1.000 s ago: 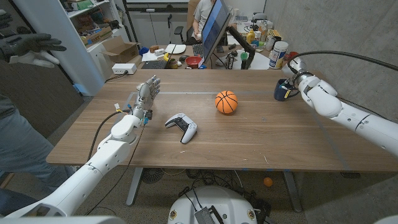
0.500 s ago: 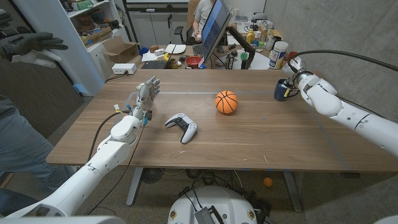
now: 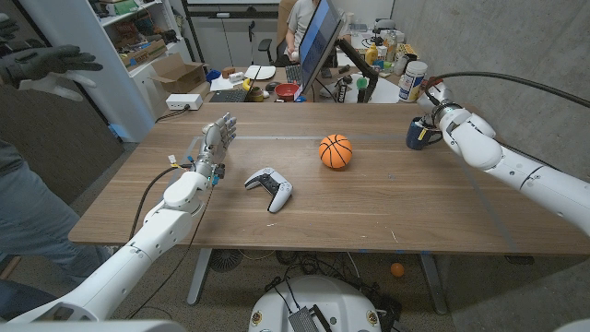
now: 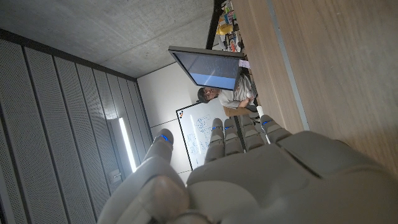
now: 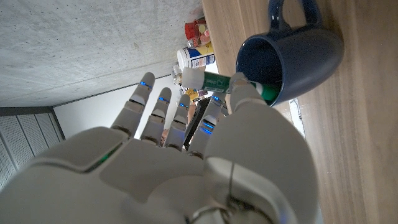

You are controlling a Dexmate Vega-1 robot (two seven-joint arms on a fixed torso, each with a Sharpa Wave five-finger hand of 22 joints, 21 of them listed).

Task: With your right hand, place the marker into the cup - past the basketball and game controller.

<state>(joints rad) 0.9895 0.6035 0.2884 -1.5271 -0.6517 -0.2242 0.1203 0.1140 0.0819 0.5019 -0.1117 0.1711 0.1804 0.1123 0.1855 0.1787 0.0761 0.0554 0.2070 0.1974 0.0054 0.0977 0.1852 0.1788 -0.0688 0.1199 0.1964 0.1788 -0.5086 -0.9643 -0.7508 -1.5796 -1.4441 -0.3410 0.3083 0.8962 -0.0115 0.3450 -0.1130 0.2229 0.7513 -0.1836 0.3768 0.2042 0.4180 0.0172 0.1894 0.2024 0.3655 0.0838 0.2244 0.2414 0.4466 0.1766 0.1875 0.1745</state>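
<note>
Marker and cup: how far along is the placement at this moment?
Done: the right hand has carried the marker past the basketball and game controller to the blue cup. In hand: the marker's green end is inside the cup's mouth, its white end outside it by the fingers. Left: release, if not already done, and withdraw. The left hand holds nothing.

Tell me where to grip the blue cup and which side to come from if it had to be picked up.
Grip the blue cup by its handle, or around the body beside it. In the right wrist view the loop handle sticks out on the side away from the right hand, and the marker leans out of the mouth, so come from the side, not from above.
</note>
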